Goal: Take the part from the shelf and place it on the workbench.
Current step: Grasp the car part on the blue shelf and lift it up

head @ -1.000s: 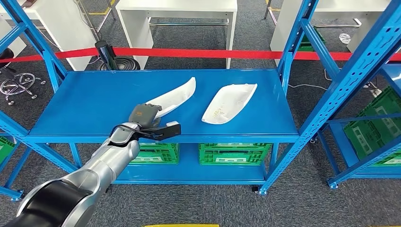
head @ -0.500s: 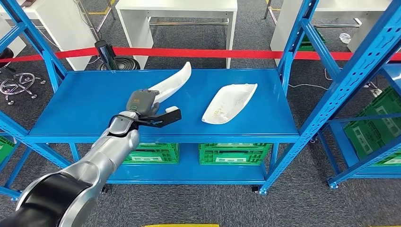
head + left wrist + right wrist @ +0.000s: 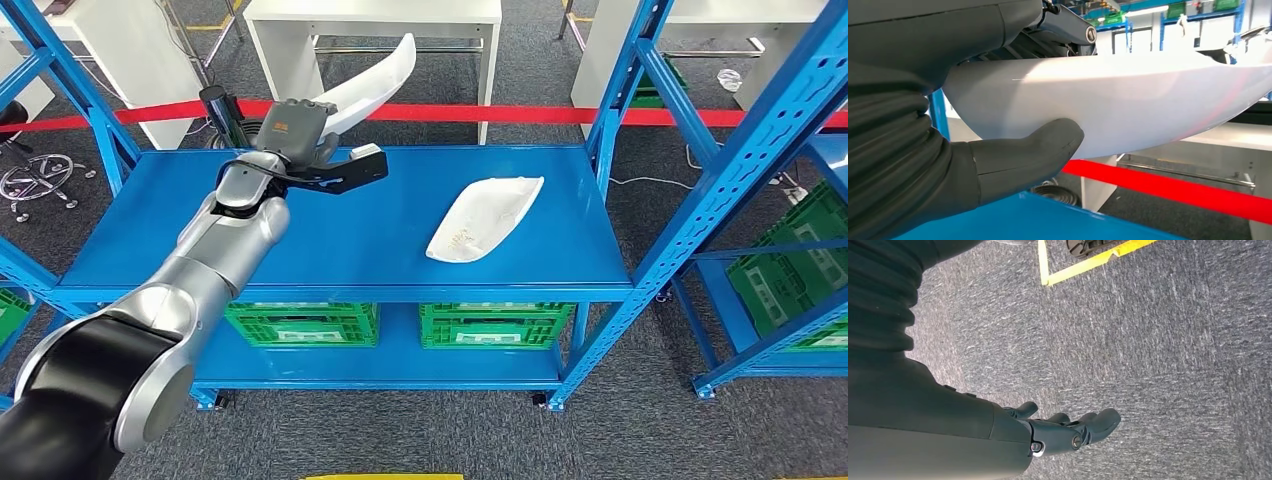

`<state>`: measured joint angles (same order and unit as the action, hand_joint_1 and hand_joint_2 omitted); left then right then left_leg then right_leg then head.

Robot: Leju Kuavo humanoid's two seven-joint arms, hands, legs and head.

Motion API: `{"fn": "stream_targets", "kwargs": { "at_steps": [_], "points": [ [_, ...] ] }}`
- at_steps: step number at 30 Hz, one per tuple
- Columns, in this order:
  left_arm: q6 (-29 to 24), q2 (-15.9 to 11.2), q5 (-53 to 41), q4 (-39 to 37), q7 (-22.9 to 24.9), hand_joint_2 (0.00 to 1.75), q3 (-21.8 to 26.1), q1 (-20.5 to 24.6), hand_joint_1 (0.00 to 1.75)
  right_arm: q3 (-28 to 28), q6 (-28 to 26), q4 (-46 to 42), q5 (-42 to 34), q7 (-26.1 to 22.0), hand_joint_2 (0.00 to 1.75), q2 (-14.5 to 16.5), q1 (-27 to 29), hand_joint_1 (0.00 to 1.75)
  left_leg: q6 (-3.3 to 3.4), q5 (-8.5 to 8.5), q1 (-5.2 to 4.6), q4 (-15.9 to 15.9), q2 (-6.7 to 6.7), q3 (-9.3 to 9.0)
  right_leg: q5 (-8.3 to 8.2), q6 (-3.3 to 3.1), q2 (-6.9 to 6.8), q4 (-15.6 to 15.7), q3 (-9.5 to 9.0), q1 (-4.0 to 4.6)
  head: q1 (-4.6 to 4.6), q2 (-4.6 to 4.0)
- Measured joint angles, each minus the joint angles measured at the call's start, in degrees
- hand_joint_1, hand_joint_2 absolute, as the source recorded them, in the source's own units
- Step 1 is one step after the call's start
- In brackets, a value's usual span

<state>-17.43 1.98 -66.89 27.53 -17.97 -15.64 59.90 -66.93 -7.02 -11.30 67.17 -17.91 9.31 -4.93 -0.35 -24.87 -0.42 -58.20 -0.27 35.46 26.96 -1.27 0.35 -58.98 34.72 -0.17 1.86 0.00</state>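
Observation:
My left hand point(image 3: 300, 150) grips a long white curved part point(image 3: 372, 78) and holds it up above the back of the blue shelf point(image 3: 200, 230), its tip pointing away toward the white tables. In the left wrist view the thumb point(image 3: 1033, 155) presses under the white part point(image 3: 1148, 100), with the fingers over it. A second white shell-shaped part point(image 3: 485, 218) lies on the shelf top to the right. My right hand point(image 3: 1068, 432) hangs over grey carpet with its fingers apart and nothing in it.
A red barrier tape point(image 3: 520, 115) runs behind the shelf, with white tables point(image 3: 375, 30) beyond it. Blue rack uprights point(image 3: 700, 200) stand at the right. Green crates point(image 3: 490, 325) sit on the lower shelf. A yellow floor line point(image 3: 1088, 265) crosses the carpet.
My left hand has lifted the long white part off the shelf top and raised it up and back. The second part has stayed in place.

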Motion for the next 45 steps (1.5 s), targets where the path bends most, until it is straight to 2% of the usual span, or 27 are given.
{"fn": "stream_targets", "kwargs": {
  "at_steps": [3, 8, 16, 20, 23, 25, 26, 28, 29, 30, 31, 33, 35, 39, 40, 41, 43, 44, 45],
  "points": [
    [2.72, 0.09, 1.84, 1.47, -2.48, 1.75, 0.06, 0.52, 1.57, 0.00, 0.00, 0.00, -0.24, -0.10, 1.75, -0.04, 0.00, 0.00, 0.00, 0.00, 0.00, 0.00, -0.01, 0.00, 0.00, 0.00, -0.01, 0.00, 0.00, 0.00, 0.00, 0.00],
    [10.28, 0.16, 6.96, 7.41, -5.39, 1.75, 0.02, 0.56, 1.57, 0.00, 0.00, 0.00, -0.55, -0.10, 1.75, -0.22, -0.01, 0.00, 0.00, 0.00, 0.00, 0.00, -0.01, 0.01, 0.00, 0.00, 0.00, 0.00, 0.00, 0.00, 0.00, 0.00],
    [14.03, 0.01, 9.82, 13.04, -5.86, 1.75, -0.14, 0.33, 1.57, 0.00, 0.00, 0.00, -0.64, -0.10, 1.75, -0.32, -0.01, 0.00, 0.14, -0.13, -0.26, -0.10, -0.01, 0.05, -0.01, 0.13, -0.04, 0.05, -0.02, -0.15, 0.02, 0.00],
    [18.39, -1.41, 14.08, 16.58, -5.63, 1.75, -1.12, -0.50, 1.57, 0.00, 0.07, 0.00, -0.66, -0.22, 1.75, -0.33, -0.03, 0.00, 0.43, -0.29, -0.49, -0.19, -0.02, 0.08, 0.02, 0.42, -0.05, 0.05, -0.03, -0.36, 0.02, 0.00],
    [20.02, -2.64, 15.89, 18.74, -5.22, 1.75, -2.16, -1.00, 1.57, 0.00, 0.20, -0.01, -0.67, -0.41, 1.75, -0.37, -0.03, 0.00, 0.94, -0.19, -0.49, 0.15, 0.03, -0.10, 0.05, 0.85, -0.03, 0.17, -0.11, -0.51, 0.03, 0.00],
    [20.36, -3.13, 16.38, 19.82, -5.13, 1.75, -2.65, -1.15, 1.57, 0.00, 0.26, -0.03, -0.68, -0.54, 1.75, -0.46, -0.02, 0.00, 1.40, 0.35, -0.10, 1.02, 0.19, -0.64, 1.29, 1.25, -0.05, -1.21, 0.32, -0.44, -0.07, 0.00],
    [20.50, -3.28, 16.55, 20.19, -5.10, 1.75, -2.86, -1.20, 1.57, 0.00, 0.28, -0.04, -0.68, -0.58, 1.75, -0.52, -0.03, 0.00, 1.59, 0.61, 0.13, 1.37, 0.28, -0.86, 2.78, 1.41, -0.07, -3.37, 1.19, -0.42, -0.14, 0.00],
    [20.97, -3.54, 17.02, 20.47, -5.02, 1.75, -3.32, -1.42, 1.57, 0.00, 0.36, -0.04, -0.67, -0.67, 1.75, -0.68, -0.04, 0.00, 1.74, 0.77, 0.18, 1.48, 0.34, -0.88, 6.51, 1.79, -0.09, -10.24, 4.20, -0.63, -0.26, 0.00],
    [21.31, -3.67, 17.38, 20.53, -5.00, 1.75, -3.58, -1.67, 1.57, 0.00, 0.42, -0.04, -0.66, -0.74, 1.75, -0.79, -0.05, 0.00, 1.75, 0.78, 0.22, 1.41, 0.33, -0.80, 7.61, 2.03, -0.09, -13.16, 5.50, -0.79, -0.28, 0.00],
    [21.64, -3.87, 17.87, 20.60, -5.01, 1.75, -3.86, -1.97, 1.57, 0.00, 0.49, -0.04, -0.67, -0.85, 1.75, -0.90, -0.06, 0.00, 1.69, 0.77, 0.29, 1.28, 0.32, -0.69, 7.71, 2.27, -0.10, -14.54, 6.06, -0.98, -0.29, 0.00],
    [21.89, -4.14, 18.46, 20.75, -5.11, 1.75, -4.14, -2.28, 1.57, 0.00, 0.57, -0.04, -0.69, -1.00, 1.75, -0.99, -0.08, 0.00, 1.56, 0.74, 0.41, 1.07, 0.33, -0.53, 6.77, 2.48, -0.12, -13.85, 5.63, -1.18, -0.29, 0.00],
    [22.20, -4.81, 19.88, 21.30, -5.35, 1.75, -4.62, -2.74, 1.57, 0.00, 0.66, -0.04, -0.78, -1.33, 1.75, -1.24, -0.12, 0.00, 0.97, 0.52, 0.74, 0.29, 0.36, -0.06, 3.72, 2.94, -0.29, -7.47, 2.25, -1.68, -0.31, 0.00],
    [22.36, -5.37, 21.13, 22.00, -5.35, 1.75, -4.96, -2.97, 1.57, 0.00, 0.68, -0.03, -0.84, -1.60, 1.75, -1.39, -0.11, 0.00, 0.05, 0.33, 0.84, -0.61, 0.24, 0.54, 1.70, 2.66, -0.11, -2.68, -0.29, -1.74, -0.33, 0.00],
    [22.61, -6.25, 22.05, 22.74, -5.08, 1.75, -5.40, -3.49, 1.57, 0.00, 0.67, -0.03, -0.81, -1.90, 1.75, -1.42, -0.37, 0.00, -1.64, 0.50, 0.81, -1.15, -0.06, 1.35, 1.25, 0.63, 0.22, -1.90, 0.12, -1.64, -0.16, 0.00],
    [22.61, -6.52, 22.16, 22.82, -5.02, 1.75, -5.50, -3.67, 1.57, 0.00, 0.67, -0.03, -0.80, -1.93, 1.75, -1.43, -0.38, 0.00, -1.98, -0.46, 0.88, -1.92, -0.02, 1.71, 0.88, 0.14, 0.19, -1.78, 0.39, -1.65, -0.08, 0.00],
    [22.61, -6.82, 22.29, 22.87, -4.96, 1.75, -5.66, -3.81, 1.57, 0.00, 0.67, -0.03, -0.73, -1.95, 1.75, -1.43, -0.37, 0.00, -2.24, -2.29, 0.95, -3.84, 0.01, 2.39, 0.45, -0.31, 0.15, -1.64, 0.74, -1.69, 0.05, 0.00],
    [22.61, -7.39, 22.51, 22.84, -4.86, 1.75, -6.07, -3.96, 1.57, 0.00, 0.66, -0.04, -0.50, -1.84, 1.75, -1.45, -0.35, 0.00, -2.58, -7.25, 0.97, -10.52, 0.05, 4.42, -0.43, -0.83, 0.13, -1.63, 1.77, -1.52, 0.32, 0.00],
    [22.61, -7.60, 22.62, 22.77, -4.80, 1.75, -6.24, -4.05, 1.57, 0.00, 0.66, -0.04, -0.32, -1.64, 1.75, -1.48, -0.35, 0.00, -2.65, -9.14, 0.98, -13.98, 0.05, 5.29, -0.88, -0.94, 0.13, -1.65, 2.37, -1.40, 0.40, 0.00],
    [22.60, -7.75, 22.69, 22.65, -4.76, 1.75, -6.39, -4.18, 1.57, 0.00, 0.66, -0.04, -0.17, -1.36, 1.75, -1.51, -0.35, 0.00, -2.59, -9.94, 0.96, -16.10, 0.05, 5.46, -1.33, -0.99, 0.12, -1.67, 2.96, -1.25, 0.44, 0.00]
  ]
}}
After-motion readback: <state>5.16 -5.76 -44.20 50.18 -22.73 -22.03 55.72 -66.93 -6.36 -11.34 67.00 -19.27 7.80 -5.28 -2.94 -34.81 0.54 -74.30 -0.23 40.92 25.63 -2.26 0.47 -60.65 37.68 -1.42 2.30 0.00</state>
